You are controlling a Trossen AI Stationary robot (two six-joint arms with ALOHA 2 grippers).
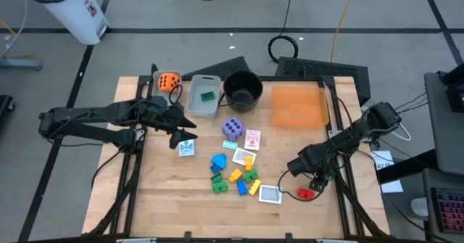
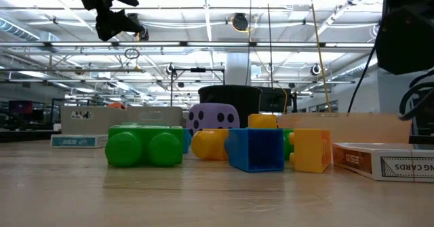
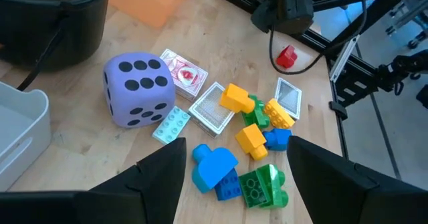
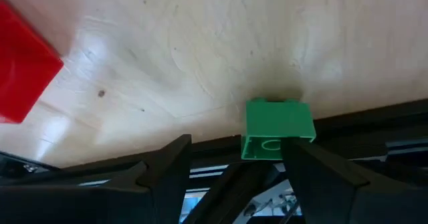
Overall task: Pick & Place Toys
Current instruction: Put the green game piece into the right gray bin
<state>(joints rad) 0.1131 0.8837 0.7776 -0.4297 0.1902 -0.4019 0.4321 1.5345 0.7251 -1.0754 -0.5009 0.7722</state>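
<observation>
I have the right gripper (image 1: 317, 186) low at the table's right edge, near the front corner, and its 2 fingers (image 4: 160, 174) stand apart with a small green block (image 4: 277, 129) sitting at the very lip of the wood between them; I think the fingers are not yet pressing it, though the wrist view is too close to be sure. A red block (image 1: 305, 194) lies just beside that gripper on the table (image 1: 167, 199). My left gripper (image 1: 181, 133) hovers above the left half of the table, near the grey bin (image 1: 204, 96), with its fingers (image 3: 157, 177) spread and nothing between them. From its wrist camera I look down on the purple die (image 3: 138, 91), which rests beside a picture card (image 3: 185, 75) and a pale blue flat brick (image 3: 171, 124). Past those sits the cluster of blue, yellow and green blocks (image 1: 233, 175) in the middle of the table, with a second picture card (image 1: 270, 194) at its right end. 1 green block (image 1: 206, 95) lies inside the grey bin, and the orange die (image 1: 168, 81) rests at the far left corner. The black pot (image 1: 242, 89) stands just right of the bin, and an orange bin (image 1: 298, 105) lies to its right.
</observation>
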